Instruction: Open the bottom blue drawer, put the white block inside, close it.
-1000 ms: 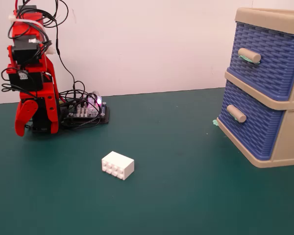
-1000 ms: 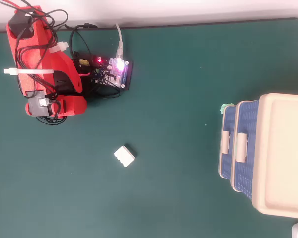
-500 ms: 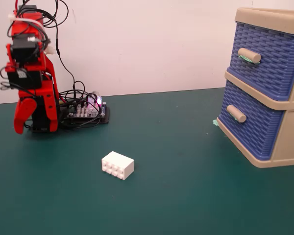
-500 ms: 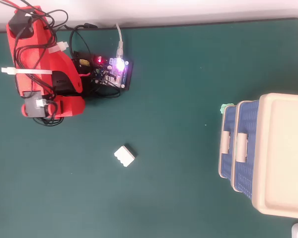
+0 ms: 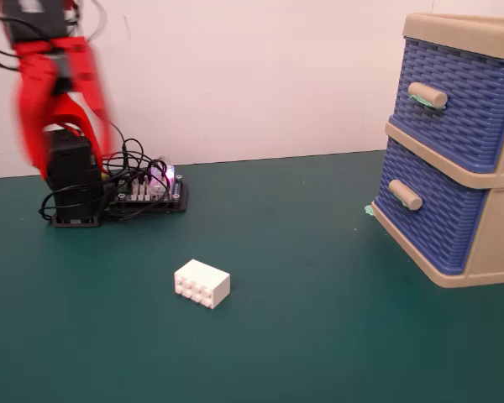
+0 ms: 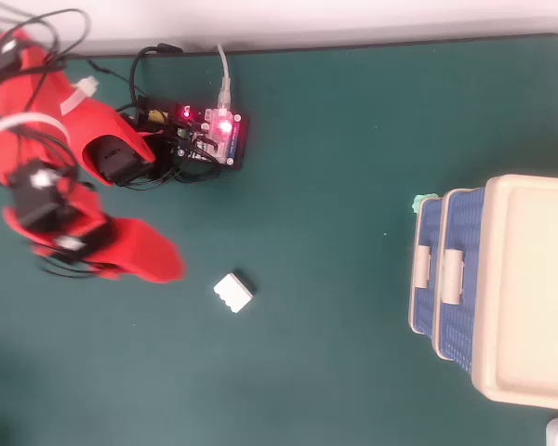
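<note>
White block [image 6: 233, 292] sits on the green desk [image 6: 335, 139], gripper [image 6: 163, 265] blurry at its 9 o'clock, partly open. Bottom drawer [image 5: 433, 218] is closed.

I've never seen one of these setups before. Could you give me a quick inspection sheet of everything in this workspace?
Surface: dark green mat.
Job's things: white block lying loose on the mat; bottom blue drawer shut.
Clutter: small green scrap by the drawer unit.
Hand: red hand, motion-blurred, near the block but apart from it; partly open.
Cables: black wires around a lit circuit board.
Surroundings: plain white wall.
</note>
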Controlling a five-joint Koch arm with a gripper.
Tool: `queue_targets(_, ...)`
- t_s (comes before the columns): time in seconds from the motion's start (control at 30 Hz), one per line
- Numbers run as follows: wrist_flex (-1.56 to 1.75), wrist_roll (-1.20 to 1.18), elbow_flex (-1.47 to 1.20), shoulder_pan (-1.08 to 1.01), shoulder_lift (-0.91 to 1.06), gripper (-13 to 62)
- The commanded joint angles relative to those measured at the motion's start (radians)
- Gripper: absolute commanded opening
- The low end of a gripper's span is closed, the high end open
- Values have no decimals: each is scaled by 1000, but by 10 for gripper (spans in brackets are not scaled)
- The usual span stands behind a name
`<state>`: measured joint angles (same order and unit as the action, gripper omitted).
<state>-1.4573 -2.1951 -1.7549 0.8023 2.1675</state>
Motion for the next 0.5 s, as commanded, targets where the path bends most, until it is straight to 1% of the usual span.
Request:
queue_targets(0.0, 209, -319, 18, 202, -66, 337)
queue_targets(0.03, 351, -443, 11, 302, -127, 337)
queue_targets(0.07, 449, -508, 0, 353, -172, 337)
queue_targets(0.17, 822, -623, -80, 419, -301, 337)
queue_targets(0.27, 1195, -629, -236, 468, -334, 337)
queue_targets(0.37, 1643, -629, -443, 535, -364, 337)
queue_targets(0.43, 1936, -634, -508, 563, -443, 337)
queue_targets(0.47, 2028, -635, -512, 578, -491, 337)
